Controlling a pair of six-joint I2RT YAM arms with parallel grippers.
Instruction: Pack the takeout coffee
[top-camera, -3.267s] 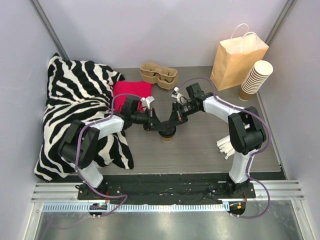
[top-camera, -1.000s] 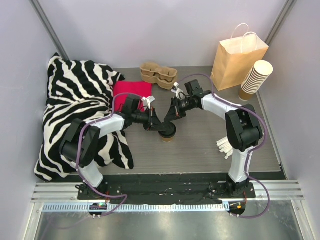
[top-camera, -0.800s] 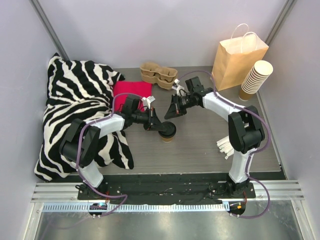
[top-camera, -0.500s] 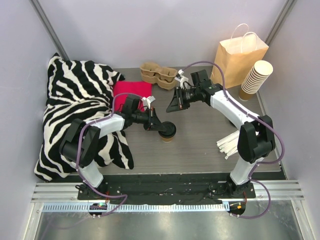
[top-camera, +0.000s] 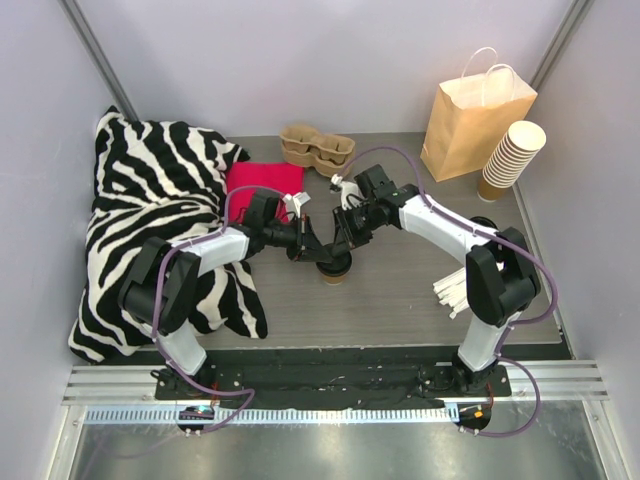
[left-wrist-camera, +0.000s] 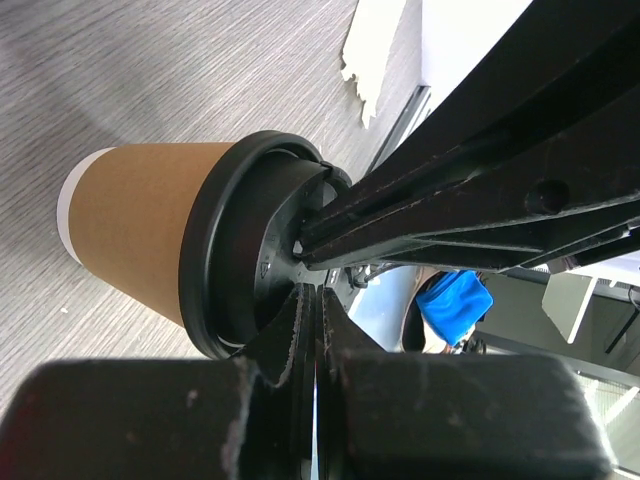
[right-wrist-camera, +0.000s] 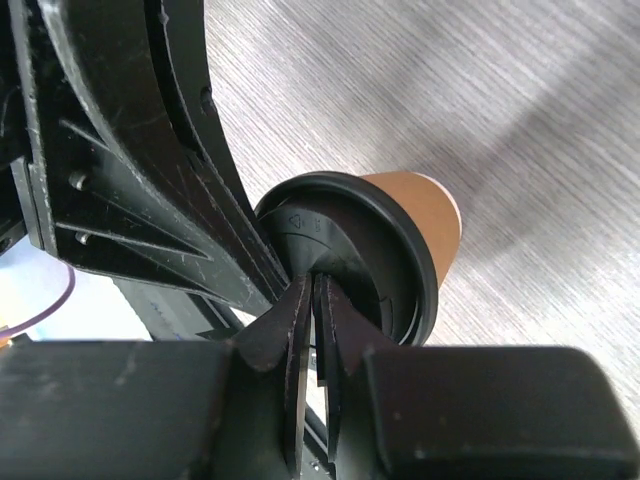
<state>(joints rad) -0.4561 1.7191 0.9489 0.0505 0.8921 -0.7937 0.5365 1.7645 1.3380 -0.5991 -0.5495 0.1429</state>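
Observation:
The takeout coffee (top-camera: 335, 272), a tan paper cup with a black lid (left-wrist-camera: 215, 270), stands upright mid-table. My left gripper (top-camera: 318, 254) comes in from the left. It is shut, and its joined tips (left-wrist-camera: 312, 290) rest on the lid's sunken top. My right gripper (top-camera: 343, 247) comes in from the back right and meets the left one over the lid. In the right wrist view the cup (right-wrist-camera: 425, 215) sits just beyond my right gripper (right-wrist-camera: 314, 280). Those jaws stand a narrow slit apart, tips at the lid's centre, and I see nothing held between them.
A tan paper bag (top-camera: 478, 118) stands at the back right, with a leaning stack of lidless cups (top-camera: 510, 155) beside it. A pulp cup carrier (top-camera: 318, 148) and a red cloth (top-camera: 265, 180) lie behind the cup. A zebra pillow (top-camera: 160, 220) fills the left. White sticks (top-camera: 455, 290) lie near the right arm.
My right gripper lifted off toward the back, then came down onto the lid again with its jaws parted a little. The left arm and the cup stayed put.

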